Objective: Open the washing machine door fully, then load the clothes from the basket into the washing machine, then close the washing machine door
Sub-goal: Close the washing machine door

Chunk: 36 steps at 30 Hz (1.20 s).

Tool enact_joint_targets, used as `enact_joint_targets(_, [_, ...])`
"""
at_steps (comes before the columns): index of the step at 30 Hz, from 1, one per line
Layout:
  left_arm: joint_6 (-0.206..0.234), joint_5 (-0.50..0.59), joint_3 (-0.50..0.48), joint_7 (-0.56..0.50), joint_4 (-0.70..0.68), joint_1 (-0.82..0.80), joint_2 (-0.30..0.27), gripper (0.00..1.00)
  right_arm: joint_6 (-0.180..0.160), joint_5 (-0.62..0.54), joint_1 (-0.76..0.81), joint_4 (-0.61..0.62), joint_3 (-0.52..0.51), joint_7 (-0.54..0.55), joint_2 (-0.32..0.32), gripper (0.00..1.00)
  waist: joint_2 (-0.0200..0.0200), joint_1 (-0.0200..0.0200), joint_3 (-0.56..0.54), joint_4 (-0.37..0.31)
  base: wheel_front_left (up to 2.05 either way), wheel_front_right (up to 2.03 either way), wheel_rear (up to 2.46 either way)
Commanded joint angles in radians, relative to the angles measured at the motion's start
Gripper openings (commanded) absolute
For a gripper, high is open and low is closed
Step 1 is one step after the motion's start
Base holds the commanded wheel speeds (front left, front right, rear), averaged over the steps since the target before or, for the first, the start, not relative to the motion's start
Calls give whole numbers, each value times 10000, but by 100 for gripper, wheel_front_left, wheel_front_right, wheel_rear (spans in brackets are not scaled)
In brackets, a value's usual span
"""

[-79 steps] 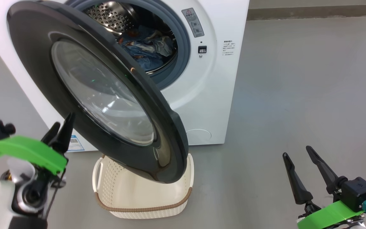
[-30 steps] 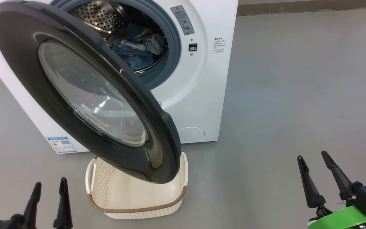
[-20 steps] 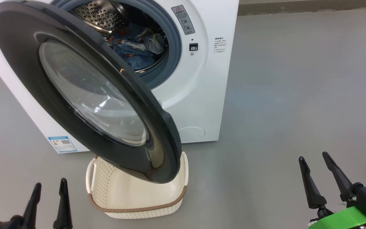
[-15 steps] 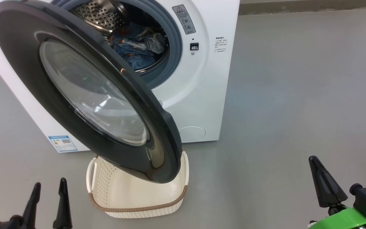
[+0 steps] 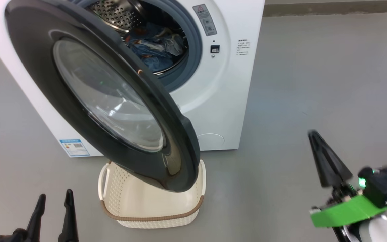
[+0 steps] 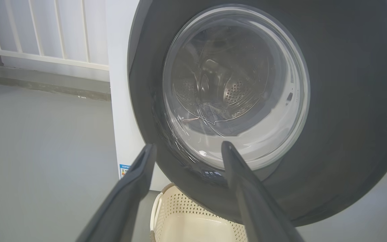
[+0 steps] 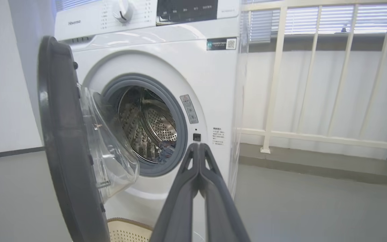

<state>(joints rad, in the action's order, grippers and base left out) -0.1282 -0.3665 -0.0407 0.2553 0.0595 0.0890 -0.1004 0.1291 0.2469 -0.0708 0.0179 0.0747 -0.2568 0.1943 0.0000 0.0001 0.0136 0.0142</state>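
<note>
Right gripper (image 5: 315,141) sits pinched shut on nothing at the near right, well apart from the washer (image 5: 213,101). The left gripper (image 5: 55,195) is spread wide and empty at the near left, its fingers (image 6: 247,188) framing the door (image 5: 108,97) glass in its wrist view. I see the clothes (image 5: 156,50) lying in the drum (image 5: 113,11), toward its near lip. The basket (image 5: 153,219) is on the floor (image 5: 314,84) under the door's lower edge, and nothing shows in the part I can see. So I judge loading done and closing the door the step left. The door stands swung out toward me, hinged on the left. My worries are these: the glossy rim gives a fingertip little purchase, so an off-centre push could skid and jab the glass. A push from the right arm, unless it reaches round to the outer face, would land on the door's inner side and open it wider, or trap that arm in the gap. Fabric near the lip could also get pinched against the gasket (image 5: 195,43). Whether the door clears the basket rim I cannot tell.
</note>
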Motion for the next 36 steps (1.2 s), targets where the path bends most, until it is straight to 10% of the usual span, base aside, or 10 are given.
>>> enact_joint_targets(1, [-24, 62, -301, 64, -270, -140, -84, 100, 16, 9, -510, 460, 373, -49, 147, 0, 0, -1, -29, 65, 0, 0, 0])
enact_joint_targets(13, [-25, 119, -159, 64, -236, -205, -75, 100, 16, 408, -2696, 1977, 3185, -49, 116, 0, 0, -1, -157, 456, 0, 0, 0])
enact_joint_targets(36, [-25, 64, 161, 64, -530, -592, -4, 100, 16, 1308, -2465, -1023, 5737, -49, -666, 0, 0, -1, 555, 1182, 0, 0, 0])
